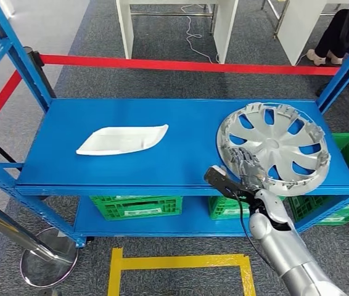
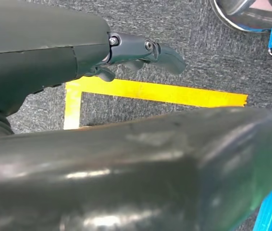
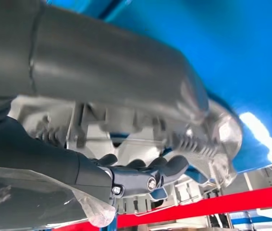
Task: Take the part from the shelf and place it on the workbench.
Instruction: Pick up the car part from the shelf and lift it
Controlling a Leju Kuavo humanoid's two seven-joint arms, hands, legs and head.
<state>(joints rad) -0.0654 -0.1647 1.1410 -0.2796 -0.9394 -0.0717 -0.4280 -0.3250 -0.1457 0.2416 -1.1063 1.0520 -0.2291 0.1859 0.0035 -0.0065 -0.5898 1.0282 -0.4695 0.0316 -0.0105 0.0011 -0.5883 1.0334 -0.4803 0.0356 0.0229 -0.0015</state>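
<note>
**Clerk:** Hubcap (image 1: 275, 145), silver, spoked, clips around the rim. Lies flat at the right end of the blue shelf (image 1: 116, 172), on the upper deck, its near edge close to the deck's front lip.

**Checker:** Largest item first, please.

**Clerk:** The shelf, then: blue steel uprights, two decks. Green crates (image 1: 137, 206) sit on the lower deck. On the floor behind runs a red barrier line (image 1: 163, 63); in front, yellow tape (image 1: 177, 262) marks a rectangle on grey carpet. A chrome stanchion base (image 1: 47, 262) stands at the near left corner.

**Checker:** Next in size?

**Clerk:** The hubcap as entered. Then a white plastic trim piece (image 1: 121, 140), long and tapered, lying flat on the upper deck left of centre, well apart from the hubcap.

**Checker:** And the hands?

**Clerk:** Right hand (image 1: 247, 169), on the silver arm, is at the hubcap's near-left rim. In the right wrist view it is open over the hubcap's upturned clip side: it is not yet gripping the hubcap. Left hand (image 2: 142, 50) hangs over the carpet and yellow tape, fingers stretched out and holding nothing.

**Checker:** Anyone nearby?

**Clerk:** A seated person's legs (image 1: 330, 43), far right, beyond the red line.
</note>
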